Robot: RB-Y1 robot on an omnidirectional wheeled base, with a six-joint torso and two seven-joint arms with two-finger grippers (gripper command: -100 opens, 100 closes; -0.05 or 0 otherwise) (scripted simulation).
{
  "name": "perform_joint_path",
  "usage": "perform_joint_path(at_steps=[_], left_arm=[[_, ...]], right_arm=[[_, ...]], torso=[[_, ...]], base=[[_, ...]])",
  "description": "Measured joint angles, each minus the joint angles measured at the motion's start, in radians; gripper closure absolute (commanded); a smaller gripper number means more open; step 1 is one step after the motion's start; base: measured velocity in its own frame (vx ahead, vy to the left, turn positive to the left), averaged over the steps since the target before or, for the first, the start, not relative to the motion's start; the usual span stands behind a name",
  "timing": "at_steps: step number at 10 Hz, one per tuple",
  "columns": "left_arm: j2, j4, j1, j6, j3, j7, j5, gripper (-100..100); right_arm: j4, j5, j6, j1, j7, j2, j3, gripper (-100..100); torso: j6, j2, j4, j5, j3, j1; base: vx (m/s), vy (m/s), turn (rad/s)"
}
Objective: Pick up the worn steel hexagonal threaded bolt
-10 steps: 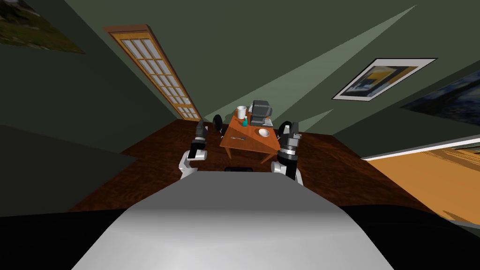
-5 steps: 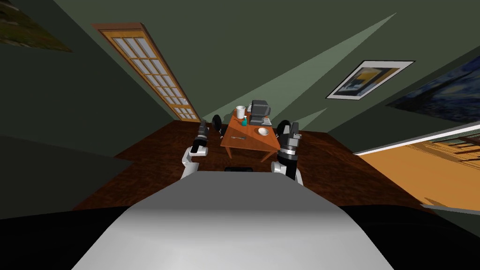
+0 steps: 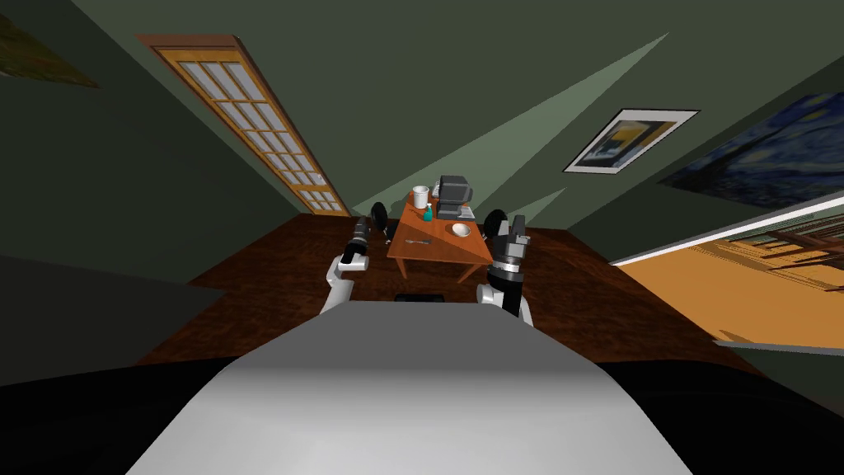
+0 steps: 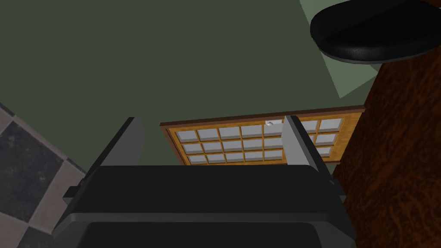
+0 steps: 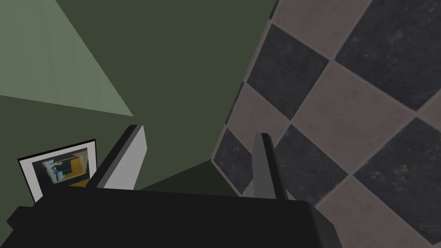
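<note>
- I was at the approach step: the orange-brown wooden table point(image 3: 437, 249) stood well ahead of both arms.
- A small slender grey piece point(image 3: 417, 242), which I took for the bolt, lay on the table's near left part.
- The blade-fingered left gripper point(image 4: 215, 144) and right gripper point(image 5: 196, 161) gaped wide, empty.
- Next, I judged, I had to drive closer before reaching.

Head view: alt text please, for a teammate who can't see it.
A wooden table stands ahead on a dark floor, holding a mug, teal bottle, bowl, grey machine and a grey item too small to identify. The left end effector and right end effector are raised short of it.
</note>
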State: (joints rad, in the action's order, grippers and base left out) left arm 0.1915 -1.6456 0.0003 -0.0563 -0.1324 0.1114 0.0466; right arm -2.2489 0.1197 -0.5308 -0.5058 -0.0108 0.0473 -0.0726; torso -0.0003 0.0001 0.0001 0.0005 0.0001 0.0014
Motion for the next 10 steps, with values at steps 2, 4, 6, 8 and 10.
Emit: perform_joint_path(at_steps=[2, 4, 6, 8, 10], left_arm=[[0.004, 0.041, -0.033, -0.049, -0.004, 0.007, -0.005, -100], [-0.009, 0.101, -0.072, -0.080, -0.010, 0.009, -0.001, -100], [-0.001, 0.142, -0.099, -0.127, -0.013, 0.019, -0.010, -100], [-0.008, 0.207, -0.142, -0.155, -0.019, 0.024, -0.010, -100], [-0.003, 0.264, -0.172, -0.190, -0.021, 0.034, -0.020, -100]], right_arm=[[0.000, 0.000, 0.000, 0.000, 0.000, 0.000, 0.000, 0], [0.000, 0.000, 0.000, 0.000, 0.000, 0.000, 0.000, 0], [0.000, 0.000, 0.000, 0.000, 0.000, 0.000, 0.000, 0], [0.000, 0.000, 0.000, 0.000, 0.000, 0.000, 0.000, 0], [0.000, 0.000, 0.000, 0.000, 0.000, 0.000, 0.000, 0]], torso=[[0.000, 0.000, 0.000, 0.000, 0.000, 0.000], [0.000, -0.001, 0.000, 0.000, 0.000, 0.000], [0.000, -0.001, 0.000, 0.000, 0.000, -0.001], [0.000, -0.001, 0.000, 0.000, -0.001, -0.001], [0.000, -0.001, 0.000, 0.000, -0.001, -0.002]], base=[[-0.009, 0.021, -0.085], [-0.009, 0.015, -0.087], [-0.005, 0.008, -0.095], [0.000, 0.000, -0.116], [0.004, -0.006, -0.090]])
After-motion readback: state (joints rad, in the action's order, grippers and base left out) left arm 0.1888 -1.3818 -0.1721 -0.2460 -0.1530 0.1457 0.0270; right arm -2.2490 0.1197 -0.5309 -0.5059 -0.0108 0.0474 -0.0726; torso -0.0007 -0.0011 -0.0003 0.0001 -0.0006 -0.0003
